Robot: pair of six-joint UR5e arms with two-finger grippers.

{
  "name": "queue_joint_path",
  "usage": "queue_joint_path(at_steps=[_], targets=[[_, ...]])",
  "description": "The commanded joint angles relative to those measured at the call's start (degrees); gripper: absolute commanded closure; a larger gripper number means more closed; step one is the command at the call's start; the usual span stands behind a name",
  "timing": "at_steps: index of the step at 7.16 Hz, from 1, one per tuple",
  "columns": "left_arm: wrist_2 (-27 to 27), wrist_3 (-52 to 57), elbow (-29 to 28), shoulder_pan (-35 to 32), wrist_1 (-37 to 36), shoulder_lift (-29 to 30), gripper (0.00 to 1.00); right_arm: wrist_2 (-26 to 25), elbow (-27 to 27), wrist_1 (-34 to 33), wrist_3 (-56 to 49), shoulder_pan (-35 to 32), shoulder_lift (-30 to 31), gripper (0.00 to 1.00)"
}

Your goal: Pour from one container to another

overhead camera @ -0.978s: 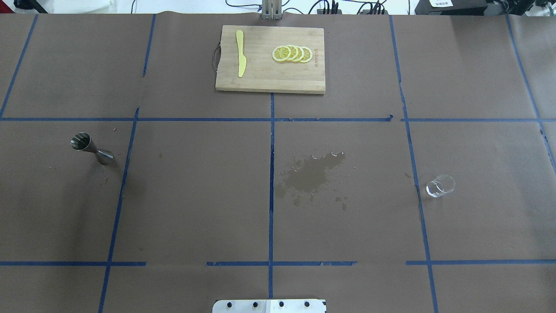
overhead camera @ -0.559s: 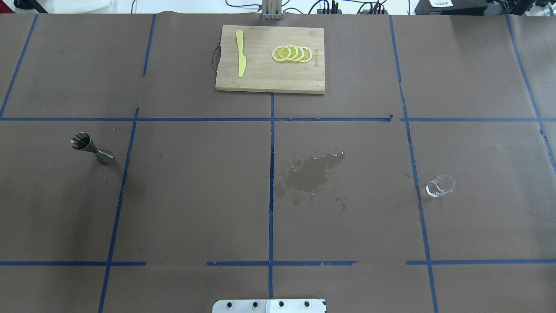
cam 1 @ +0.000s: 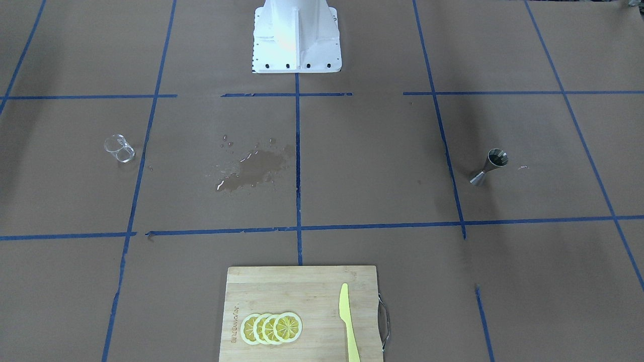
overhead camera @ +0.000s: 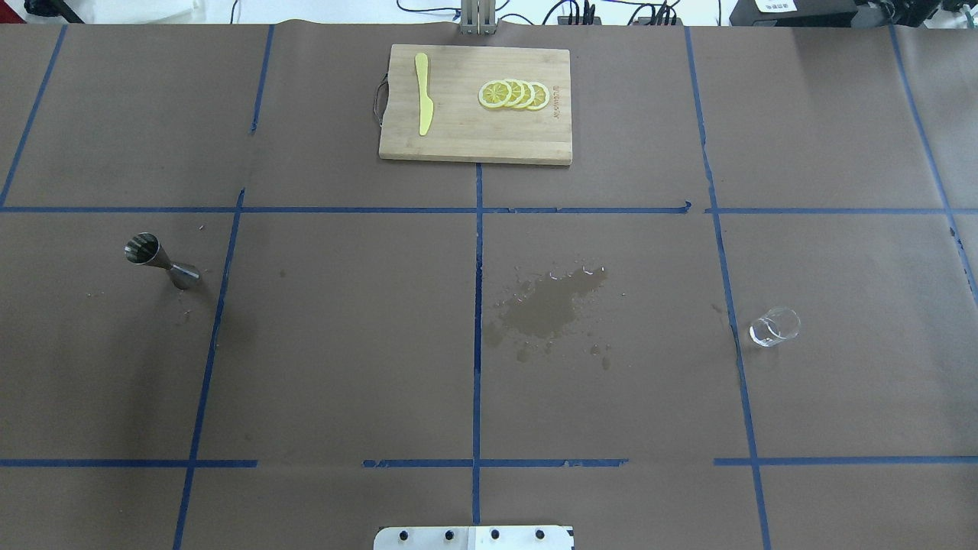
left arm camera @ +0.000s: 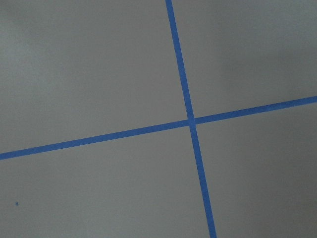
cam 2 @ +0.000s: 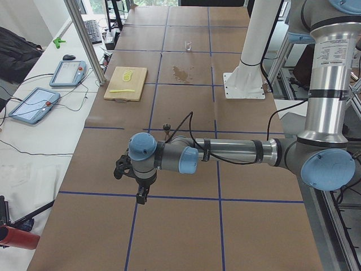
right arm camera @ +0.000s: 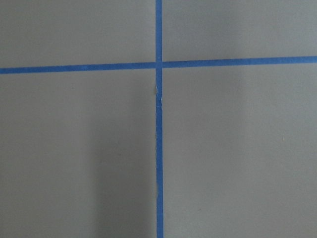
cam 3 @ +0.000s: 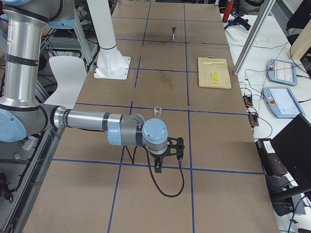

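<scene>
Reach decides the coming move, as I read it from my desk. The small clear glass cup point(cam 3: 157, 110) stands just inward of the right claw point(cam 3: 169, 162), toward the middle of the counter point(overhead camera: 344, 367). The right arm is plainly the nearer one for it. The small silvery steel hourglass jigger point(cam 2: 166, 126) sits the same way from the left claw point(cam 2: 141, 197): inward, toward the counter's centre, and close. Cup and jigger are well apart from each other, and a wet brown patch point(overhead camera: 546, 305) lies between them.

Both vessels are upright, so each long axis runs vertically. The cup's mouth faces up, though I can't make out which way its pouring lip points, nor whether it holds anything. The jigger rests on one cone with the other cone opening upward.

Each claw hangs pointing down over bare paper, gripping nothing I can see. Only the side cameras catch them, so I cannot tell whether either is spread or closed. Both wrist cameras show just blue tape point(left arm camera: 188, 121) crossings.

I judge that the right claw should sweep inward and take the cup from the side.
</scene>
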State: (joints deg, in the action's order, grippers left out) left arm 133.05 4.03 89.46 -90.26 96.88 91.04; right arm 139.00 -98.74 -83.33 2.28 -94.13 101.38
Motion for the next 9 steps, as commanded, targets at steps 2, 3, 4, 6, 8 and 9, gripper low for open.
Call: queue_joint_path(at_steps=[2, 3, 4, 6, 8, 9], targets=[[0.10, -2.45, 0.19, 0.00, 0.15, 0.01, 0.00, -0.21, 0.21, 1.06, 0.54, 0.26, -0.39, 0.00], [0.10, -2.45, 0.19, 0.00, 0.42, 0.10, 0.00, -0.39, 0.74, 0.98, 0.54, 0.26, -1.52, 0.00], [0.10, -2.45, 0.10, 0.00, 0.85, 0.10, 0.00, -0.39, 1.09, 0.97, 0.54, 0.35, -2.32, 0.00], [0.10, -2.97, 0.10, 0.00, 1.21, 0.19, 0.00, -0.57, 2.84, 1.06, 0.54, 0.35, -3.81, 0.00], [0.10, -3.76, 0.19, 0.09, 1.30, 0.45, 0.00, -0.48, 3.73, 0.54, 0.45, 0.35, -6.10, 0.00], [0.10, -3.76, 0.10, 0.09, 1.30, 0.54, 0.00, -0.39, 3.82, 0.45, 0.45, 0.35, -6.19, 0.00]])
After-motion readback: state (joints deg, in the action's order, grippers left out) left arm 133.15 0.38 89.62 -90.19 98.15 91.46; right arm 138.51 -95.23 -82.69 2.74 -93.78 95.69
